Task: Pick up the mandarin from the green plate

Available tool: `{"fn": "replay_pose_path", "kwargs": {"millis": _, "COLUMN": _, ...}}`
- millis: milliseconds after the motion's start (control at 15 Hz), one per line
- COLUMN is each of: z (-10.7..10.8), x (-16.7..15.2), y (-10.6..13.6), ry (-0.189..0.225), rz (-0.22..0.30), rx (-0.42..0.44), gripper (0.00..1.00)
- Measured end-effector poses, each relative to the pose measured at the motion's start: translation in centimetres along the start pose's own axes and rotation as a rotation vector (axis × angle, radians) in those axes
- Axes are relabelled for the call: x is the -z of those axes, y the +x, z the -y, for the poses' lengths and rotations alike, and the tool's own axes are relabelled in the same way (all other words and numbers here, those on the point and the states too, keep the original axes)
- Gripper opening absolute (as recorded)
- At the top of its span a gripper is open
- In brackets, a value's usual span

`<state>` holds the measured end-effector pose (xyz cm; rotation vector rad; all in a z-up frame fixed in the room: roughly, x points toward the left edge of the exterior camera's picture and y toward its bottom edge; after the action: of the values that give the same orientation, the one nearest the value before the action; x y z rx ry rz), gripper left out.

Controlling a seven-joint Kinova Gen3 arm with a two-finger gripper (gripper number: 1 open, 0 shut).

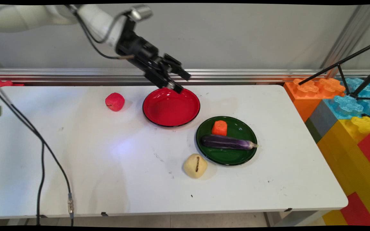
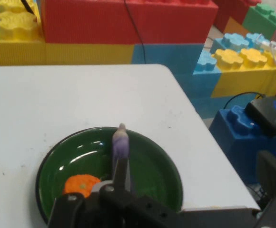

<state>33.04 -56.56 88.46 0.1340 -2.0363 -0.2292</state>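
Overhead, in the main view, the black hand (image 1: 176,81) hangs at upper centre, tilted down over the far rim of a red plate (image 1: 154,110) that holds nothing. Its two fingers stand apart with nothing between them. A red apple (image 1: 114,101) sits left of that plate, well clear of it. Lower right of centre, a green plate (image 1: 233,158) carries an orange carrot piece (image 1: 219,127) and a purple eggplant (image 1: 228,142) lying across it; a pale potato (image 1: 195,165) rests on the table (image 1: 75,154) just beside its lower-left rim.

From the hand's camera, the green plate (image 2: 152,156) fills the lower middle, carrot piece (image 2: 81,184) at lower left, eggplant (image 2: 121,145) pointing up the frame. Any descent, by this look, wants the fingers kept off the plates' raised rims.
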Motion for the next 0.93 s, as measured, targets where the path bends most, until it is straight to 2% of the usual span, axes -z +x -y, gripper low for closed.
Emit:
{"fn": "replay_pose_path", "kwargs": {"millis": 533, "z": 5.0, "x": -7.3, "y": -1.9, "ry": 0.016, "rz": 0.048, "rx": -0.012, "gripper": 1.0}}
{"fn": "replay_pose_path", "kwargs": {"millis": 933, "z": 7.1, "x": -9.7, "y": -3.9, "ry": 0.026, "rz": 0.078, "rx": -0.028, "gripper": 1.0}}
